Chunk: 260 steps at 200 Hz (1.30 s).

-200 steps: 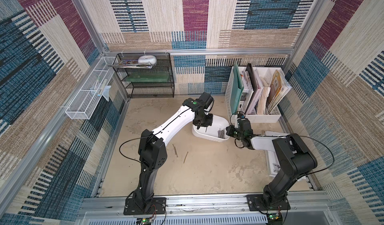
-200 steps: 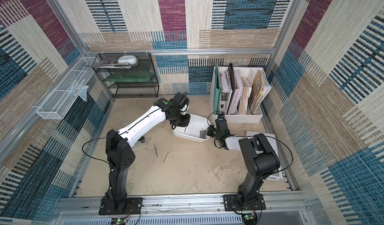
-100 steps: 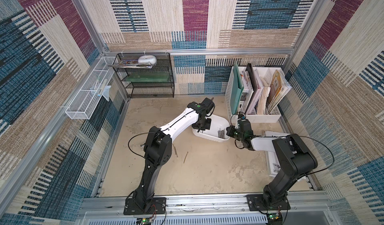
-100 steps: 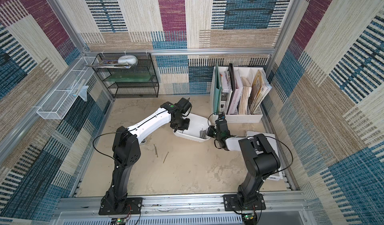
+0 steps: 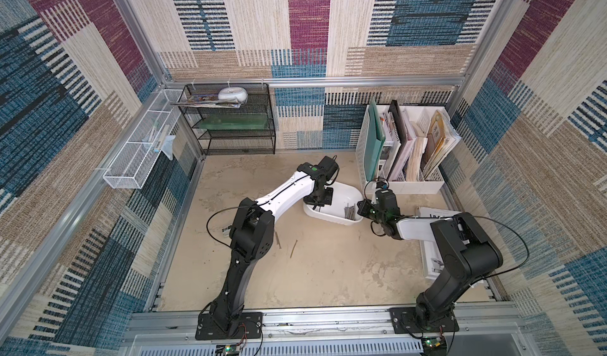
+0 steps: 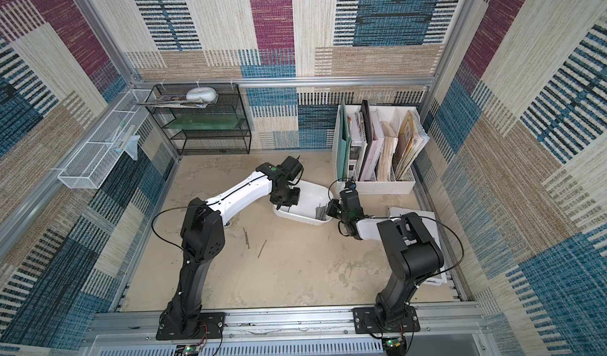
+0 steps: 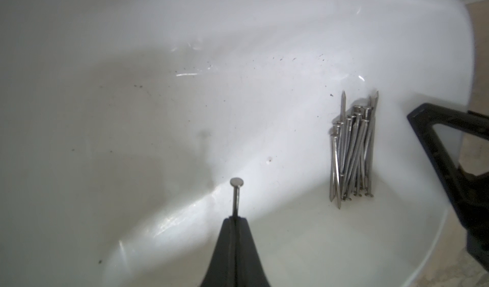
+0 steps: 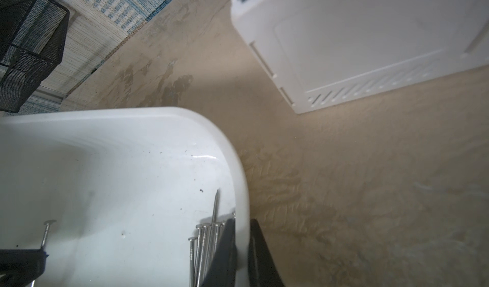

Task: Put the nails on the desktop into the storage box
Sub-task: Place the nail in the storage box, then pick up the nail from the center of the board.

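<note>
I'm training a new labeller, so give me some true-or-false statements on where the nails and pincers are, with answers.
1. The left pincer is shut on a nail over the storage box. True.
2. The right pincer hangs free, touching nothing. False: it clamps the box's wall.
3. The box is empty. False: a bundle of nails lies at the right pincer's end.
4. On the desktop lie two nails. True.

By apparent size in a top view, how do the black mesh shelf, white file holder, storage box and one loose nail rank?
Largest: black mesh shelf and white file holder, too alike to rank.
Then the storage box.
Smallest: the loose nail on the desktop.
</note>
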Motion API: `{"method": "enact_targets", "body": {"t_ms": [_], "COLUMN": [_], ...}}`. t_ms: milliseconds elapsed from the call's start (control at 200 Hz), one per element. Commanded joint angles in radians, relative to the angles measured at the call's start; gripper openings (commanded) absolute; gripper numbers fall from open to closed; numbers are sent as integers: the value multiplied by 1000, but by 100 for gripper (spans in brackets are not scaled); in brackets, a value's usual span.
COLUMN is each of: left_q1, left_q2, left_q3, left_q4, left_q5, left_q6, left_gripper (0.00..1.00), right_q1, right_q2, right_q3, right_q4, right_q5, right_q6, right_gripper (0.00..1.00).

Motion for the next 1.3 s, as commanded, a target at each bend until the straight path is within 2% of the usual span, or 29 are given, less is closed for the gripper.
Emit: {"method": "enact_targets", "body": {"t_ms": [0,105,240,336,391,551,676,791,1027,1202,1297], "left_q1": [3,3,3,3,3,4,3,1,1,1,1], "left_q2": [9,-34,-160,-297,-392,-691,-818,-773,-538,-421,-374], "left_q3": [18,15,-9,-106,-211,-630,-869,-936,-945,-913,-895], "left_q4": [-30,-37,-58,-58,-46,42,144,215,288,265,252], "left_q5": [21,23,31,34,32,-14,65,75,104,22,-23], "left_q6": [5,-1,11,15,22,46,63,89,115,94,83], "left_gripper": [15,27,31,32,32,33,34,34,34,33,28], "right_q1": [4,6,6,8,9,9,9,9,9,9,9], "right_q2": [-1,-3,0,3,5,3,-3,-3,-8,4,3], "right_q3": [-5,-1,-2,-4,-4,1,4,7,16,13,11], "right_q4": [-37,-41,-37,-32,-32,-43,-52,-53,-69,-52,-52], "right_q5": [14,20,25,23,25,32,38,36,40,28,29], "right_q6": [2,2,8,13,14,10,8,11,-2,2,0], "right_gripper": [0,0,0,0,0,0,0,0,0,0,0]}}
